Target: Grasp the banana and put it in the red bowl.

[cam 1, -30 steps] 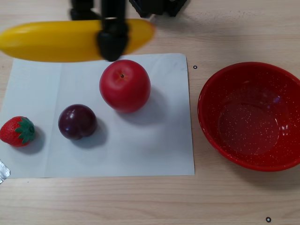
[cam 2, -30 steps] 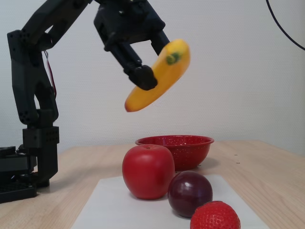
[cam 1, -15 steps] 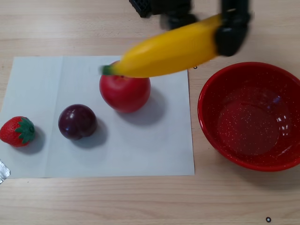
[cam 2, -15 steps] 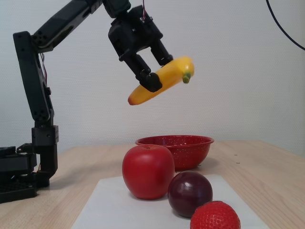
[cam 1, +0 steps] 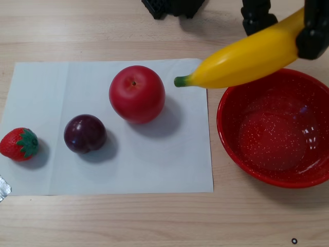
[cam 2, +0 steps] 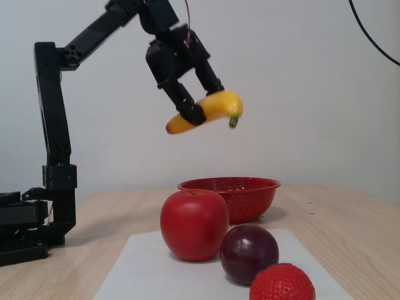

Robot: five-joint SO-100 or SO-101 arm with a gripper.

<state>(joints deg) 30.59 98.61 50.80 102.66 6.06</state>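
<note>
The yellow banana [cam 1: 247,59] hangs in the air, held by my black gripper [cam 1: 303,36], which is shut on its far half. Its greenish end points left over the paper's right edge in the other view. In the fixed view the banana [cam 2: 215,107] is high above the table, clamped in the gripper [cam 2: 203,106]. The red bowl [cam 1: 275,128] sits on the table at the right, with part of the banana over its upper-left rim. In the fixed view the red bowl [cam 2: 229,194] stands behind the apple, well below the banana.
On a white paper sheet [cam 1: 154,164] lie a red apple [cam 1: 136,93], a dark plum [cam 1: 85,134] and a strawberry [cam 1: 19,144]. The arm's black base [cam 2: 28,219] stands at the left of the fixed view.
The gripper has carried the banana to the right, from above the apple to over the bowl's upper-left rim. In the fixed view the arm has reached farther away from the camera.
</note>
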